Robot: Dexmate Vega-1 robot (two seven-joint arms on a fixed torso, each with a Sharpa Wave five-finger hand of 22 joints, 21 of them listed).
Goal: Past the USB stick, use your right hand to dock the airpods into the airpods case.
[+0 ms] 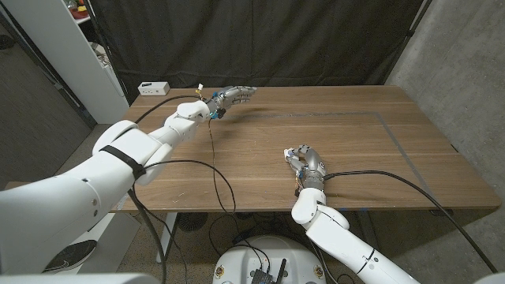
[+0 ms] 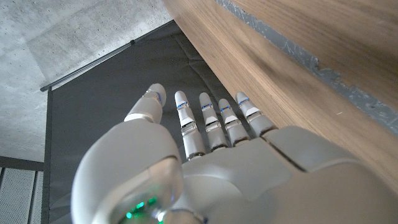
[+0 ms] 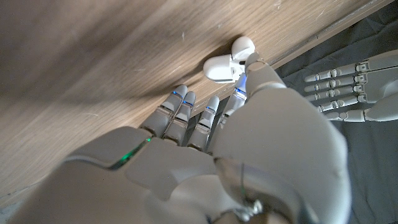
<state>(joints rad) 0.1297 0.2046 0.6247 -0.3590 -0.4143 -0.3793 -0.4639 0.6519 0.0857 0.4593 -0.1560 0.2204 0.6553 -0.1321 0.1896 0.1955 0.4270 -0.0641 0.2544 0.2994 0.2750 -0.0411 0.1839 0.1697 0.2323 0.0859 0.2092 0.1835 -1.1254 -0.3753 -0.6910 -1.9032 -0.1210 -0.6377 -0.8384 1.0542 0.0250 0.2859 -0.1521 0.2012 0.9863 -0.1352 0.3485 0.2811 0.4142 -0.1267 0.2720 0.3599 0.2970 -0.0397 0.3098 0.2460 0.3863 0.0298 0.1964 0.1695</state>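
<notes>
A small white airpods case is held between my right hand's thumb and fingertips, and its lid seems to be open. The thumb reaches up beside the case. Loose airpods cannot be made out. In the head view my right hand sits near the table's front edge, fingers curled, with the white case at its left side. My left hand hovers over the far left of the table, fingers straight and apart, holding nothing. It shows the same in its own wrist view.
A white box sits on the table's far left corner. A grey tape line marks a rectangle on the right half of the table. A black cable trails from the left arm across the table. Dark curtains hang behind.
</notes>
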